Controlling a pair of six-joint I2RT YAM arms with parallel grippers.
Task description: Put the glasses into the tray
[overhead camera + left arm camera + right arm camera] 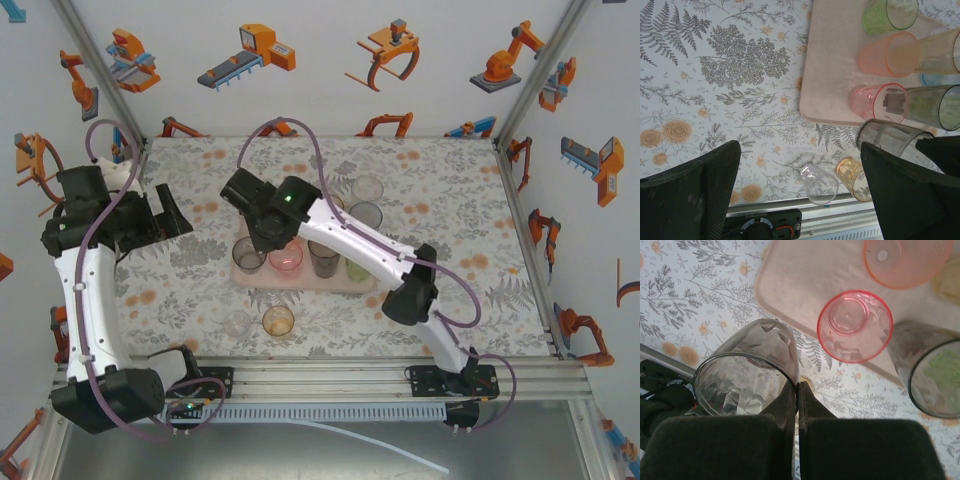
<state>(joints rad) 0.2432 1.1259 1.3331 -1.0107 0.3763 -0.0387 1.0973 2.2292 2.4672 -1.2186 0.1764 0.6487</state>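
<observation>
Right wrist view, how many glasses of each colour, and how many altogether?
Smoky grey: 2, the left smoky grey glass at the tips of the right gripper and the right smoky grey glass
Pink: 1, the pink glass
Orange: 1, the orange glass
Total: 4 clearly seen; a green tint through the right one is too unclear to count.

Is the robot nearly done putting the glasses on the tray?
About halfway. Done: a pink glass, an orange glass and a green glass stand on the tray. In hand: the right tool pinches a grey glass by its rim at the tray's corner. Left: a clear glass and an amber glass wait on the table, and two more glasses behind the tray.
</observation>
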